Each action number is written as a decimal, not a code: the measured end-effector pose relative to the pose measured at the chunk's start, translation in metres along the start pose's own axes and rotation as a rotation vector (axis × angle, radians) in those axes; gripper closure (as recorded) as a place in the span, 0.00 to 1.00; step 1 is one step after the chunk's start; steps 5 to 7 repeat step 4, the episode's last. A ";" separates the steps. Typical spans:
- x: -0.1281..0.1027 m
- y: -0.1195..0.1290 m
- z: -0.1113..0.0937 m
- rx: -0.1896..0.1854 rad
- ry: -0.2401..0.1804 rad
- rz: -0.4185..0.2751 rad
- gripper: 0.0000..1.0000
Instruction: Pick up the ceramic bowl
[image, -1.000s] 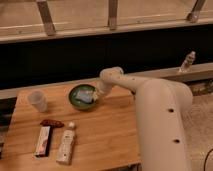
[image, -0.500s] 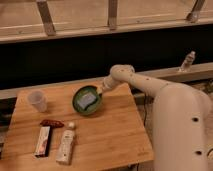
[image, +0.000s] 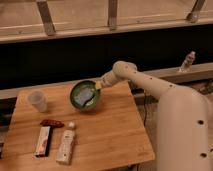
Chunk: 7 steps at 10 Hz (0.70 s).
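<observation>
Bowl first: the ceramic bowl (image: 85, 95) hangs tilted above the wooden surface (image: 105, 135), its green inside turned toward the camera. The gripper (image: 100, 85) sits at its two o'clock edge, jaws clenched on the rim there. Plastic cup (image: 37, 100) stands at nine o'clock; packets (image: 43, 141) and bottle (image: 66, 145) lie nearer.

1. The gripper (image: 98, 86) is at the right rim of the ceramic bowl (image: 84, 95), which is tilted with its inside facing the camera, above the wooden table (image: 107, 132).
2. A plastic cup (image: 38, 100) stands near the table's left edge.
3. A red-and-white packet (image: 44, 140), a small dark red item (image: 52, 123) and a white bottle (image: 66, 144) lie toward the front left.
</observation>
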<state>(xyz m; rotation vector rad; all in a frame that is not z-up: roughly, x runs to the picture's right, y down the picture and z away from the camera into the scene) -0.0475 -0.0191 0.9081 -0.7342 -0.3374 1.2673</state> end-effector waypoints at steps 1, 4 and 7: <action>-0.008 0.002 -0.006 -0.012 -0.017 -0.009 1.00; -0.031 0.006 -0.028 -0.015 -0.058 -0.045 1.00; -0.031 0.006 -0.028 -0.015 -0.058 -0.045 1.00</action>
